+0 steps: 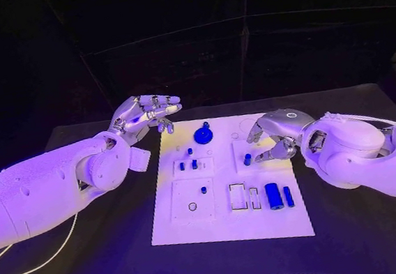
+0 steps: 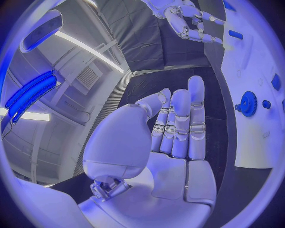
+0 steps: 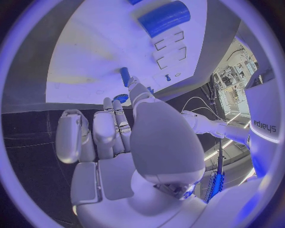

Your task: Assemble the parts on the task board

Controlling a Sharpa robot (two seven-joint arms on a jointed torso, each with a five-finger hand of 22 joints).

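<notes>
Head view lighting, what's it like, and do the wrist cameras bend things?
Head view: violet light washes the arms and the task board, with a yellowish patch near its far-left corner, and the background is black. Left wrist view: fisheye, the board's edge curves beside the blue gear. Right wrist view: same bending, the board's edges bow above the right hand.

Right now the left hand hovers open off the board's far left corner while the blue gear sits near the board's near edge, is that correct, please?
Not quite: the blue gear sits near the far edge of the task board, as the head view shows. The left hand does hover open off the far left corner.
</notes>
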